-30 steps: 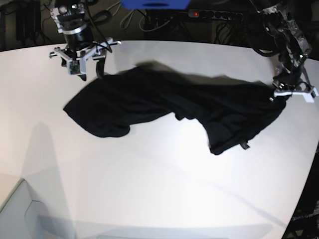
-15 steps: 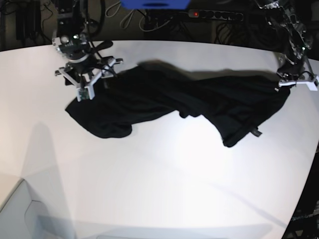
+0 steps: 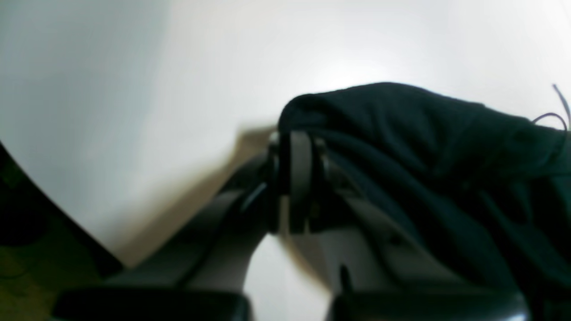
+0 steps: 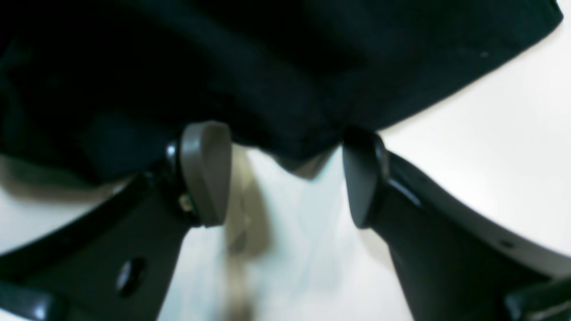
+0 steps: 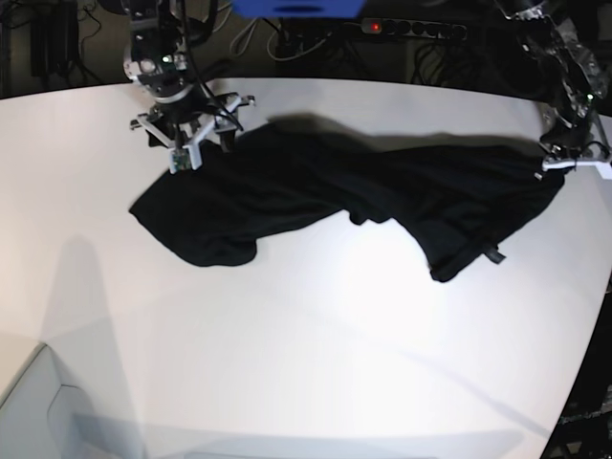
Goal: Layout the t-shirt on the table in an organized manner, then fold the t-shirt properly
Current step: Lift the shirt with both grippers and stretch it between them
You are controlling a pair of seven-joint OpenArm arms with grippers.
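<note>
The black t-shirt lies stretched in a crumpled band across the far half of the white table. My left gripper is at the shirt's right end. In the left wrist view this gripper is shut on a bunched fold of the t-shirt. My right gripper stands over the shirt's far left edge. In the right wrist view it is open, its grey fingers spread on either side of the hem of the t-shirt, with nothing pinched.
Behind the table are a power strip with a red light, cables and a blue object. The table's curved edge runs down the right side. A white box corner shows at the lower left.
My right gripper has opened wider and moved onto the shirt's far left edge. My left gripper has pulled its end of the shirt to the right and back, drawing the cloth longer.
</note>
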